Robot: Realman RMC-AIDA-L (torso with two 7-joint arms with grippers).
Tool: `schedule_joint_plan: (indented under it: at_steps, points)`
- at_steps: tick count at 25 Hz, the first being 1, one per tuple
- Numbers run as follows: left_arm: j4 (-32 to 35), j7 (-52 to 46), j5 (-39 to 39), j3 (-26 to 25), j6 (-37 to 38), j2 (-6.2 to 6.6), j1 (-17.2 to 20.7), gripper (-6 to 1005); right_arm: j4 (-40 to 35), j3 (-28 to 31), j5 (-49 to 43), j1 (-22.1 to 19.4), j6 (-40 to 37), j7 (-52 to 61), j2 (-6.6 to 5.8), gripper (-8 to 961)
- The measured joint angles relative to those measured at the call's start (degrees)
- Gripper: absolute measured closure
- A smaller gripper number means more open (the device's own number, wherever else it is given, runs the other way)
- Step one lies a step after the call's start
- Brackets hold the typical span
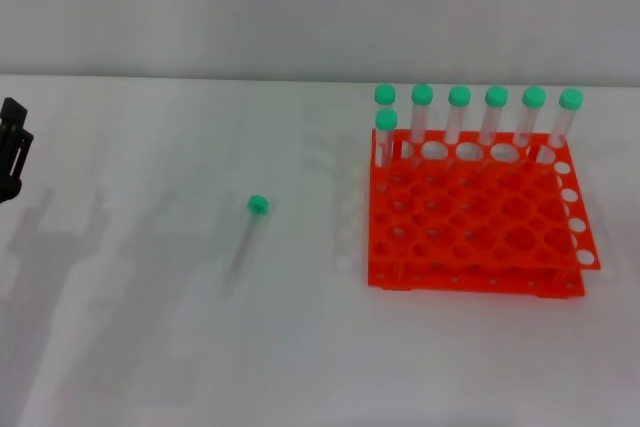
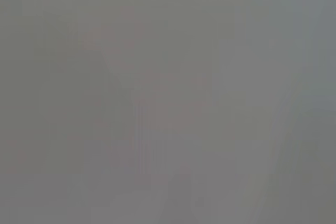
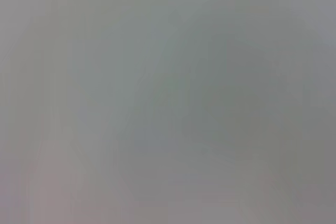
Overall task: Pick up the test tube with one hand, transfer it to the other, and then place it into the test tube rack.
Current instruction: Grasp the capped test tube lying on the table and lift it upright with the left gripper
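Note:
A clear test tube [image 1: 248,235] with a green cap lies flat on the white table, left of centre in the head view. The orange-red test tube rack [image 1: 470,217] stands to its right, with several green-capped tubes [image 1: 459,117] upright along its far row and one at the far left of the second row. Part of my left gripper [image 1: 12,152] shows as a black shape at the left edge, well away from the tube. My right gripper is out of view. Both wrist views show only plain grey.
The white table [image 1: 150,347] ends at a pale wall along the back. Arm shadows fall on the table at the left.

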Motion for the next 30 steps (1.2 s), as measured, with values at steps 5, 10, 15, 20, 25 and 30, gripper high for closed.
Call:
schedule_joint_plan:
  at_steps: [5, 10, 15, 20, 25, 30]
  points:
    - [0.00, 0.02, -0.02, 0.03, 0.10, 0.06, -0.21, 299, 0.00, -0.07, 0.00, 0.12, 0.07, 0.01, -0.03, 70]
    - [0.00, 0.03, -0.06, 0.00, 0.12, 0.01, -0.19, 300, 0.45, -0.16, -0.10, 0.15, -0.04, 0.12, -0.03, 73]
    - [0.00, 0.02, 0.08, 0.18, 0.12, -0.02, -0.14, 300, 0.60, -0.26, -0.17, 0.15, 0.00, 0.21, 0.01, 75]
    - [-0.23, -0.40, 0.92, 0.50, 0.26, 0.04, 0.27, 300, 0.62, -0.33, -0.18, 0.15, 0.07, 0.16, 0.04, 78]
    - [-4.13, -4.89, 5.91, 0.64, 0.97, 0.80, -0.07, 300, 0.57, -0.34, -0.18, 0.04, 0.09, 0.04, 0.00, 81]
    - [-19.44, -26.31, 9.76, 2.39, 3.90, 2.20, -2.80, 301, -0.11, -0.34, -0.17, -0.03, 0.05, -0.05, -0.04, 84]
